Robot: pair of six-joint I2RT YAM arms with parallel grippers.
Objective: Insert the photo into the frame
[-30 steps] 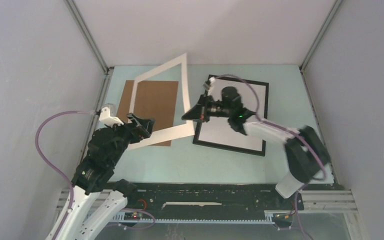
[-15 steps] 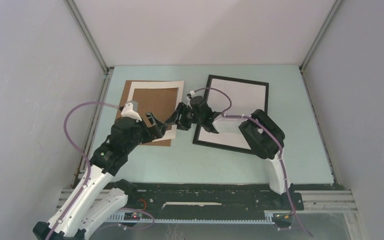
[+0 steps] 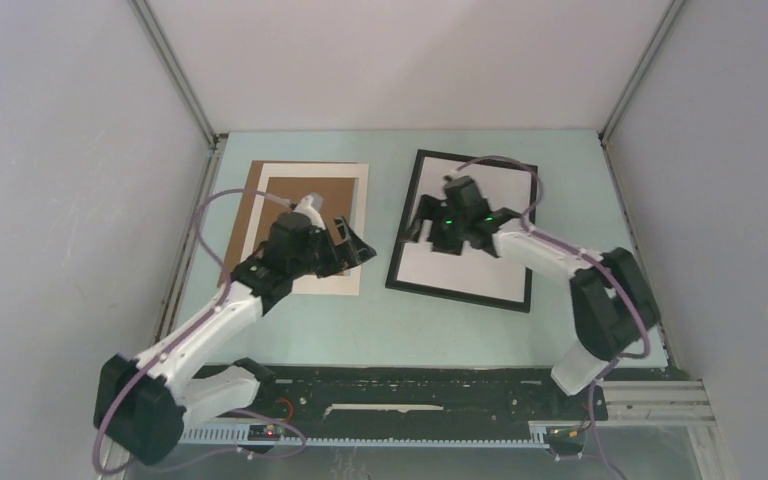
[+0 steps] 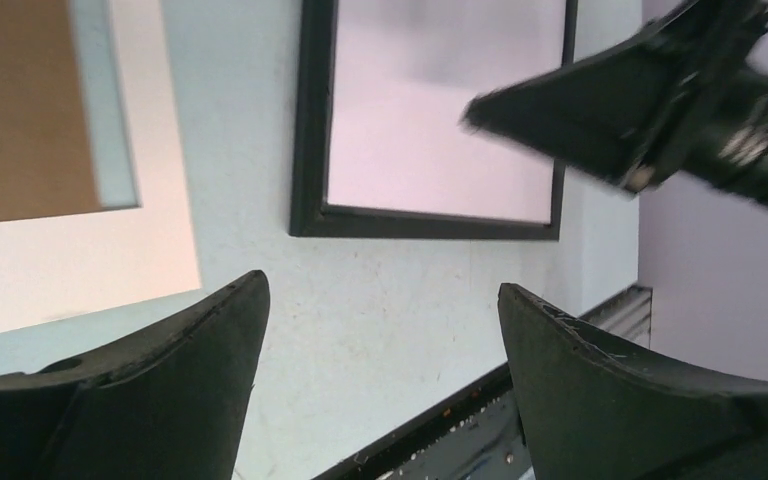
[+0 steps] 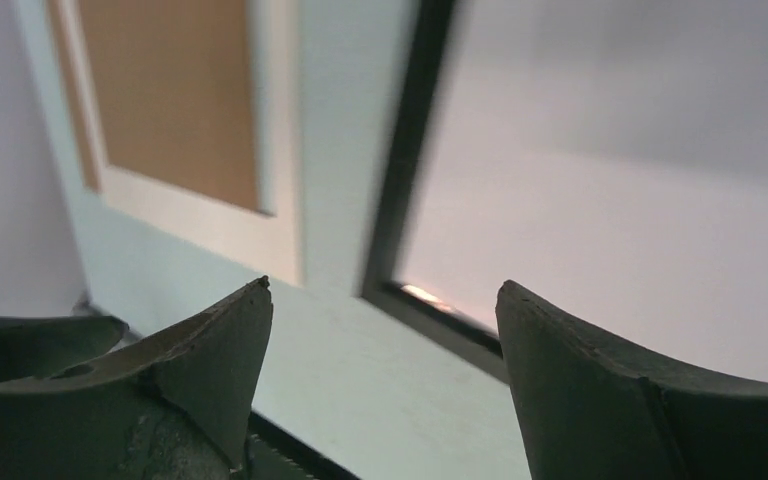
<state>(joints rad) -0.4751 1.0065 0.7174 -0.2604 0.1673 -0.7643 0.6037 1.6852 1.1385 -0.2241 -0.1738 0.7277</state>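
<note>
The frame point(image 3: 460, 293) lies flat right of centre, a thin black rim round a pale inside. No photo shows in any view. My right gripper point(image 3: 412, 222) hovers open over the frame's left edge; in the right wrist view its jaws point(image 5: 382, 290) stand wide apart with nothing between them, and the frame's rim point(image 5: 405, 180) lies just ahead. My left gripper point(image 3: 358, 245) is open and empty over the near right corner of the white mat point(image 3: 356, 200). From the left wrist, the open jaws point(image 4: 380, 295) point at bare table with the frame point(image 4: 310, 120) beyond.
The white mat point(image 4: 80, 270) lies flat on a brown cardboard board point(image 3: 305, 195) left of the frame. A narrow strip of pale green table point(image 3: 380, 310) separates mat and frame. Grey walls close in three sides. A black rail point(image 3: 410, 385) runs along the near edge.
My right gripper let go of the white mat, which went from raised to flat on the cardboard. It opened and swung right to the frame. My left arm reached to the right.
</note>
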